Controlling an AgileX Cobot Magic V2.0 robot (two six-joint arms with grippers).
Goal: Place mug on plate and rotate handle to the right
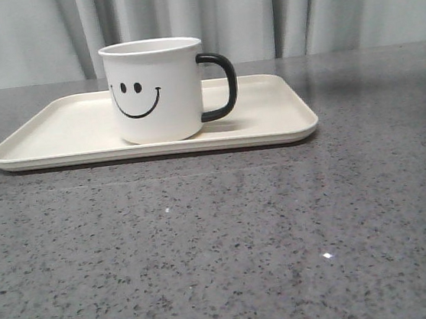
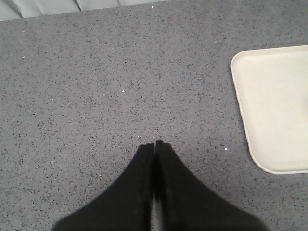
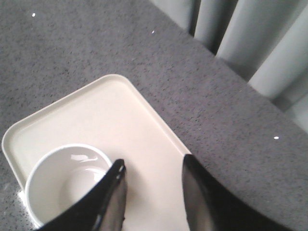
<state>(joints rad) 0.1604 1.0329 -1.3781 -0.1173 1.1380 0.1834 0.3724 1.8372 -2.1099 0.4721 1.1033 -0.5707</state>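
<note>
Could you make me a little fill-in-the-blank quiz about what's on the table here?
1. The mug stands on the ____.
2. In the front view, the handle points to the ____.
3. The left gripper has its fingers ____.
4. The face printed on the mug is a ____.

Missing words: plate; right; shut; smiley

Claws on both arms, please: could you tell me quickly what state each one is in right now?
Left claw: closed, empty, over the bare table.
Right claw: open, holding nothing, above the plate beside the mug.
</note>
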